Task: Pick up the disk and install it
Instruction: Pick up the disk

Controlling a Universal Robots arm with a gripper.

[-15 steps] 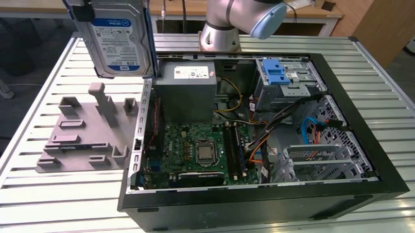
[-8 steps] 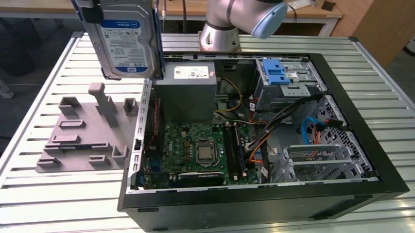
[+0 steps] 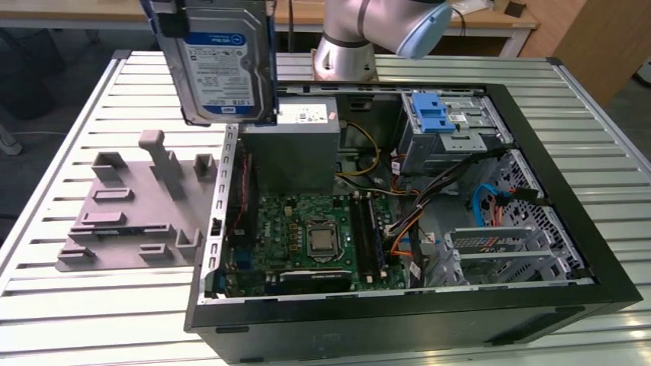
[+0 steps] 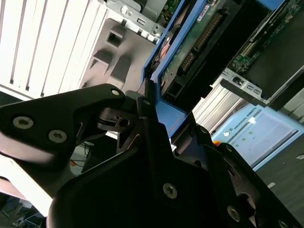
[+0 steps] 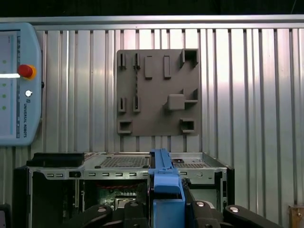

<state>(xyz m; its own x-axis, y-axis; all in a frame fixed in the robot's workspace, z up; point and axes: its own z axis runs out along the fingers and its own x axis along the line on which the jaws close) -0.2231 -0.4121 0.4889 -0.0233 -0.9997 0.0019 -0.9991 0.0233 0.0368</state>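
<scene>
The disk (image 3: pixel 219 61), a silver hard drive with a white-and-blue label in a blue plastic bracket, hangs upright in the air. It is above the back corner of the open computer case (image 3: pixel 569 229) on the exterior view's left, clear of the table. In both wrist views my gripper (image 4: pixel 164 111) is shut on the disk's blue bracket (image 5: pixel 164 183), with black fingers (image 5: pixel 202 209) on either side of it. The second wrist view shows the drive's green circuit board and connector (image 4: pixel 202 35).
A grey plastic holder (image 3: pixel 133 213) with upright posts lies on the slatted table (image 3: pixel 61 305) beside the case. Inside the case are the grey power supply (image 3: pixel 290 145), motherboard (image 3: pixel 315 236), cables and a blue-latched drive cage (image 3: pixel 443 114). A teach pendant (image 5: pixel 16 85) rests on the table.
</scene>
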